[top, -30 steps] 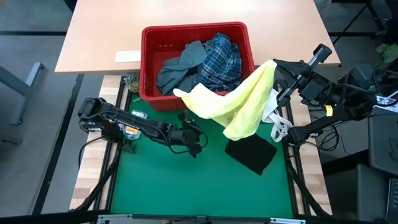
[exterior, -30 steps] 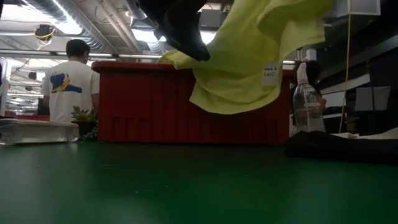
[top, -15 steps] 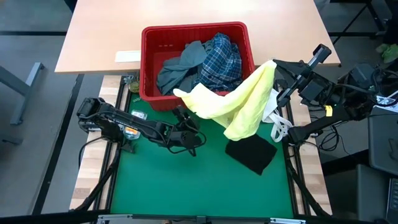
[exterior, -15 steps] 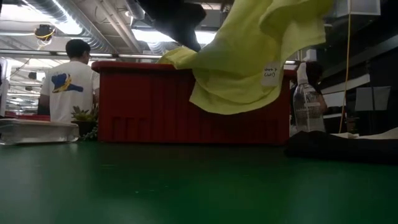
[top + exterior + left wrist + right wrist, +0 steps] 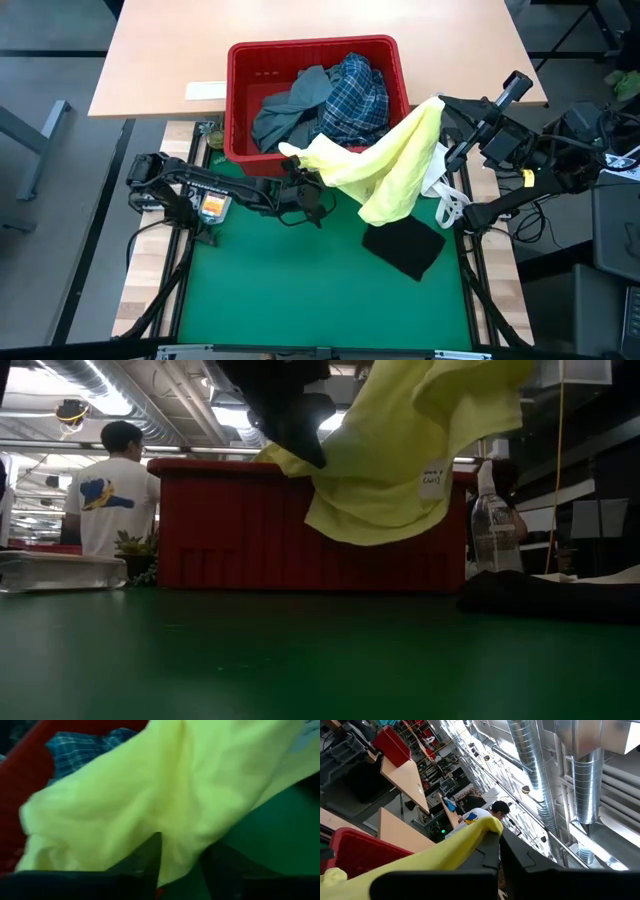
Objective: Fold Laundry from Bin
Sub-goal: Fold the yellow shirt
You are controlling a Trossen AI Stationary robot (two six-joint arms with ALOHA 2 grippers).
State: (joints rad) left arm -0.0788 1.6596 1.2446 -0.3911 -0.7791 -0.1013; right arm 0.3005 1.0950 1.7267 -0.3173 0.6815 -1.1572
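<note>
Now I see my right gripper (image 5: 499, 836) up high by the right side of the red bin (image 5: 238, 100). Its fingers are pinched tight on one corner of the yellow garment (image 5: 385, 165). The cloth hangs down from there, across the bin's front edge. My left gripper (image 5: 312, 196) is at the low end of the cloth. Its fingers (image 5: 150, 857) are a little apart with yellow cloth between them. I cannot tell if they grip it.
</note>
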